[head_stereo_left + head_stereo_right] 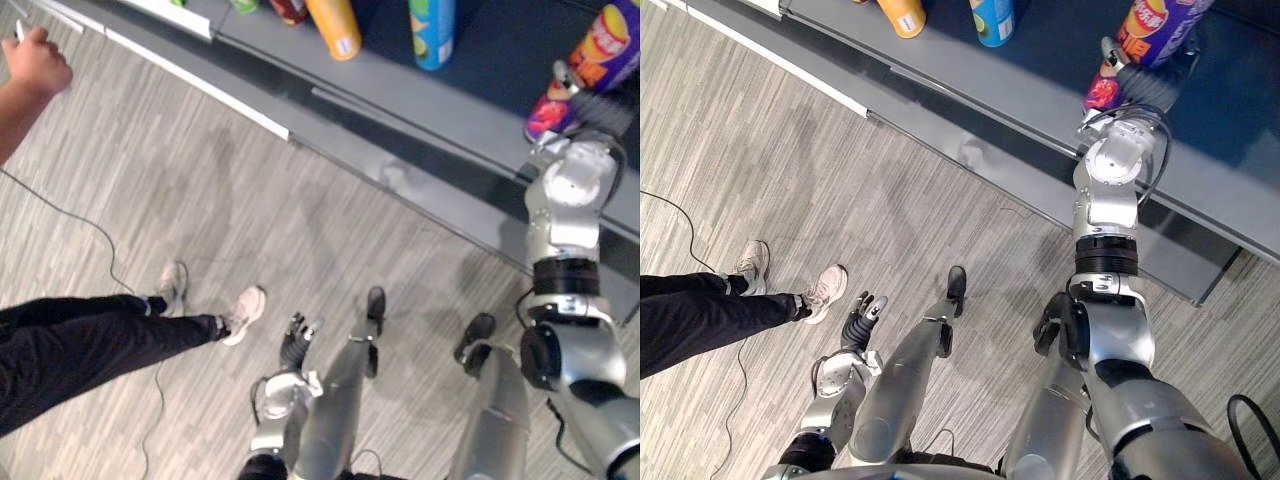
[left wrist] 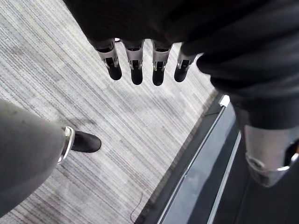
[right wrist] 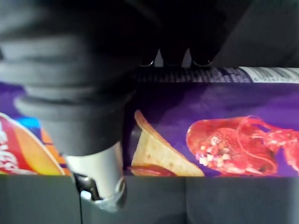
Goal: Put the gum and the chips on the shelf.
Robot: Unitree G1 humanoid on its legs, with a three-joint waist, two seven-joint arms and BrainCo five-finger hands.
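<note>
Your right hand (image 1: 1137, 88) has hold of the purple cardboard tube of chips (image 3: 210, 107). Its fingers (image 3: 174, 57) curl over the far side of the tube and the thumb comes down the near side, so the tube is clamped between them. The thumb tip reaches past the tube's long side, and behind it is the flat grey metal shelf (image 1: 440, 100). I judge the chips to be at the shelf already, with the grasp not yet let go. I cannot tell whether the tube bears its weight there, or whether it stands or lies.

Well apart from those fingers, further along the same shelf, are an orange tube (image 1: 335, 25) and a blue-green tube (image 1: 432, 30).

Your left hand (image 2: 135, 70) hangs low over the grey striped floor (image 1: 250, 200). Its fingers are straight and loose, with nothing between them and the thumb.

I cannot tell where the gum is. Neither hand holds anything that reads as gum, and the small things at the shelf's far edge are too cut off to name. So the chips need only the release, and you should count the gum half as open.

A person (image 1: 80, 350) in black trousers and pale shoes stands on the floor, well apart from the left fingers.
</note>
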